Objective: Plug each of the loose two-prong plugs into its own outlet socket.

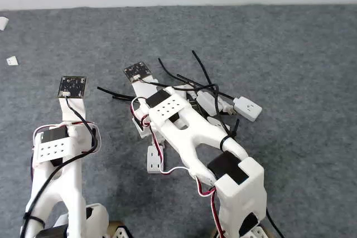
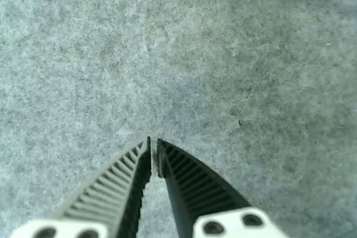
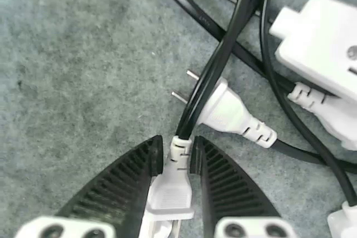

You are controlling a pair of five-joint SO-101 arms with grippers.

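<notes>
From above, leans the right arm (image 1: 184, 124) into a tangle of black cords (image 1: 196, 86) beside the white outlet socket (image 1: 247, 108) and rests the left arm (image 1: 58, 149) well apart over bare counter (image 1: 301, 54). At the left wrist, holds the left fingers (image 2: 120, 185) all but together, gripping nothing, above grey counter. At the right wrist, clamps the right fingers (image 3: 125, 185) on a white plug (image 3: 170, 190), its black cord crossing a second, loose plug (image 3: 226, 110) lying prongs bare near the socket.
</notes>
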